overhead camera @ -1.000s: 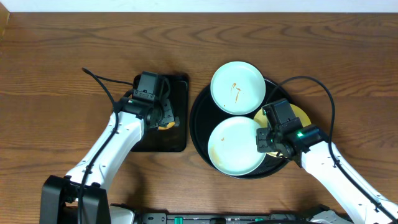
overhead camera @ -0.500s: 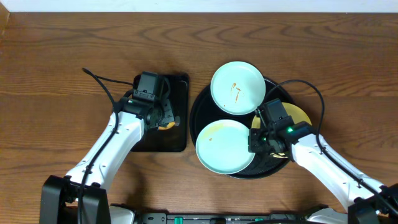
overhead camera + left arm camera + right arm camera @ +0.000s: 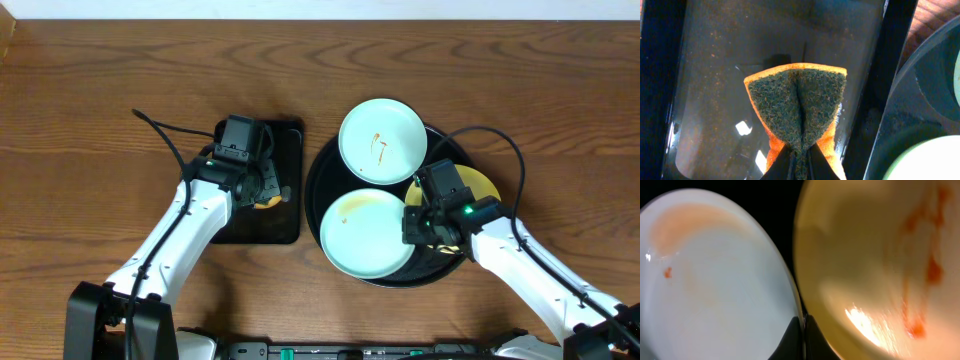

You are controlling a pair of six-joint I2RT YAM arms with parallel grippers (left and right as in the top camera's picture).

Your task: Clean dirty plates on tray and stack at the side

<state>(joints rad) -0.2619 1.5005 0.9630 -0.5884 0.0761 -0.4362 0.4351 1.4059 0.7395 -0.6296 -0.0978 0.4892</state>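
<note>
The round black tray [image 3: 325, 180] holds three dirty plates. A bluish-white plate with sauce marks [image 3: 382, 140] sits at its far side. A second bluish-white plate [image 3: 365, 233] [image 3: 715, 280] lies at the near left, with a faint orange smear. My right gripper [image 3: 418, 226] [image 3: 802, 330] is shut on this plate's right rim. The pale yellow plate [image 3: 480, 184] [image 3: 875, 265] lies beside it, mostly under my right arm. My left gripper [image 3: 262, 190] [image 3: 800, 157] is shut on an orange sponge with a dark scrub face [image 3: 800, 100], over the rectangular black tray [image 3: 285, 225].
Brown wooden table [image 3: 100, 150] all round. The rectangular tray [image 3: 715, 60] stands just left of the round tray, whose rim [image 3: 900, 100] shows at the right of the left wrist view. A black cable [image 3: 160, 135] trails left of the left arm.
My right gripper slid the near bluish-white plate to the left over the tray's rim, then a little back to the right. The left arm has not moved.
</note>
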